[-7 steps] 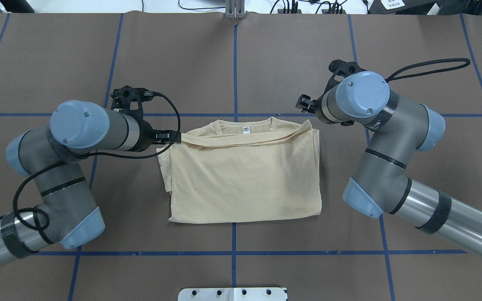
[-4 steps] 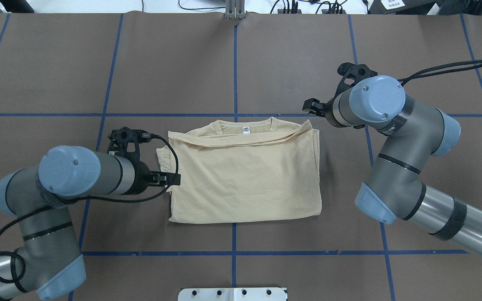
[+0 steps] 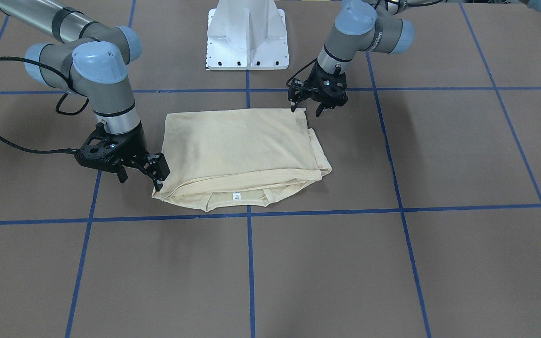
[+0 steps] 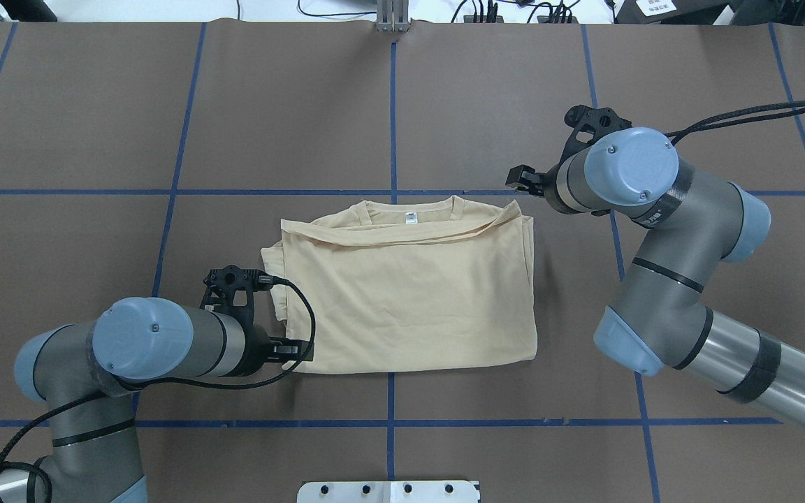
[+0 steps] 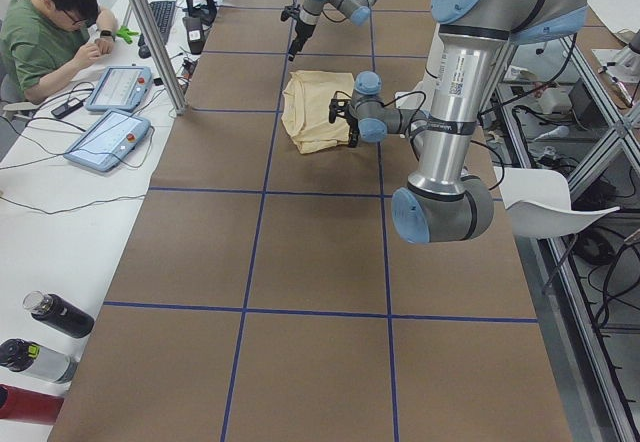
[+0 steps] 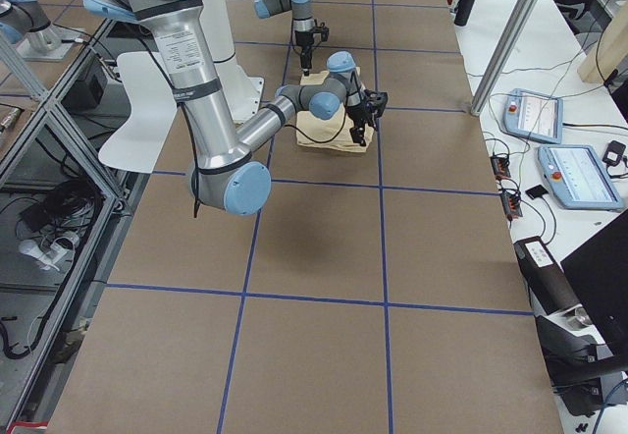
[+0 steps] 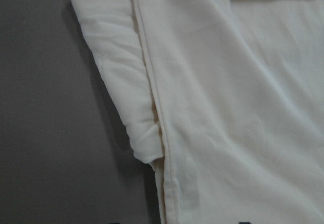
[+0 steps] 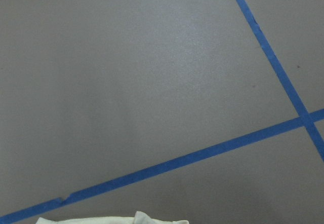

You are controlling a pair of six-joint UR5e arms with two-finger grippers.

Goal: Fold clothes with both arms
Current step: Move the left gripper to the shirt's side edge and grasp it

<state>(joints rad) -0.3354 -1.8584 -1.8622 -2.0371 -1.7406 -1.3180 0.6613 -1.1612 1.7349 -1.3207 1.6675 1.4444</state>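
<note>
The cream-yellow T-shirt [image 4: 409, 293] lies folded into a rectangle on the table, collar and white neck tag [image 4: 411, 218] on the far side; it also shows in the front view [image 3: 242, 145]. The print is hidden. My left gripper [image 4: 295, 348] is open just above the shirt's near-left corner, and shows in the front view [image 3: 305, 111] with its fingers spread. My right gripper [image 4: 518, 179] is open beside the far-right shoulder corner, holding nothing, and shows in the front view [image 3: 140, 177]. The left wrist view shows the shirt's left edge and a tucked sleeve [image 7: 126, 97].
The brown table cover carries a grid of blue tape lines [image 4: 391, 105]. The white pedestal base [image 3: 248, 35] stands at the robot's side. An operator [image 5: 45, 32] sits with tablets beyond the table's far edge, and bottles [image 5: 55, 314] stand there.
My left arm has moved toward the robot along the shirt's left edge, from the shoulder to the near-left corner. My right arm shifted slightly to the right, then stayed still.
</note>
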